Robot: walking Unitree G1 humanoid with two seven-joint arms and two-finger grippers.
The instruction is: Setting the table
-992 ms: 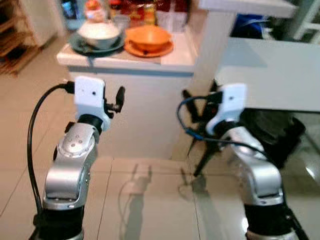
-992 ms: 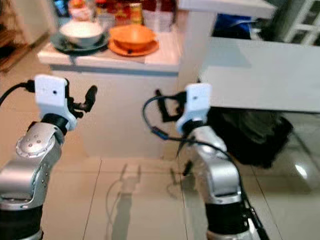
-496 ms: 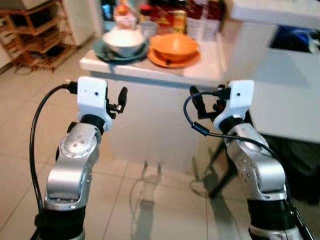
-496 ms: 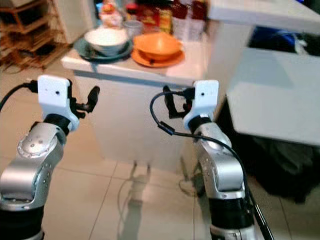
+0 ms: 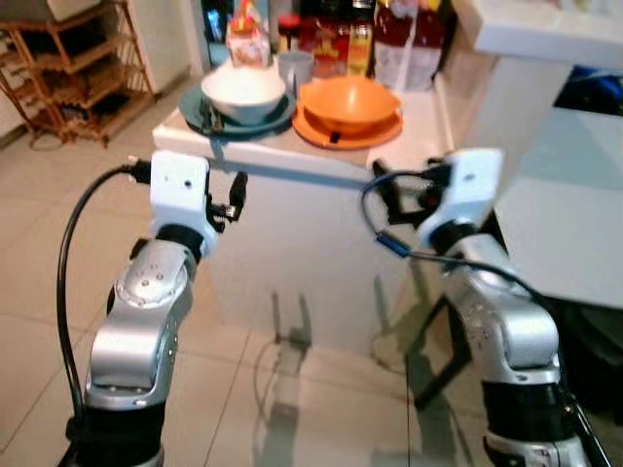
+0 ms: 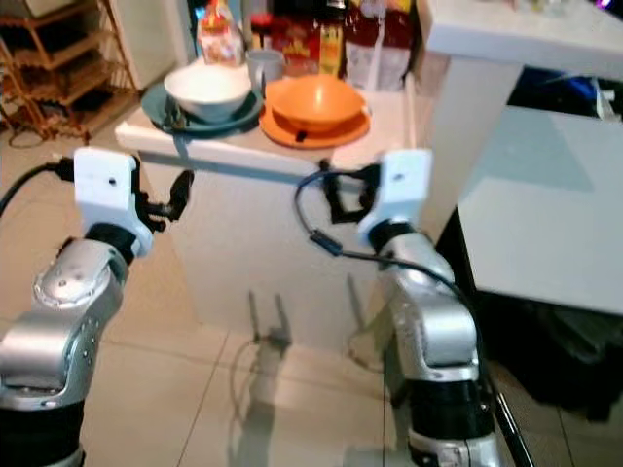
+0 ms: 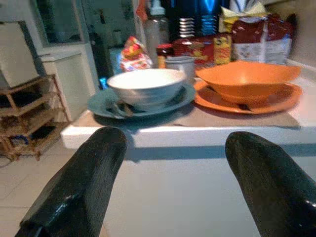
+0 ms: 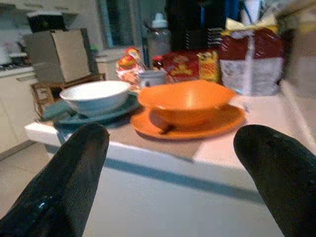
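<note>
The white surface (image 5: pixel 321 161) stands straight ahead of both arms, its top below the tools. On it, the orange bowl (image 5: pixel 348 102) on its orange plate (image 5: pixel 343 134) lies ahead of the right tool (image 5: pixel 389 202); the white bowl (image 5: pixel 243 90) on its teal plate (image 5: pixel 200 107) lies ahead of the left tool (image 5: pixel 234 195). Both tools are wide open and empty, short of the edge.

Room was bright, floor (image 5: pixel 321 409) was shiny with soft shadows, near black fingers (image 7: pixel 74 197) looked blurry, far shelves fuzzy.
</note>
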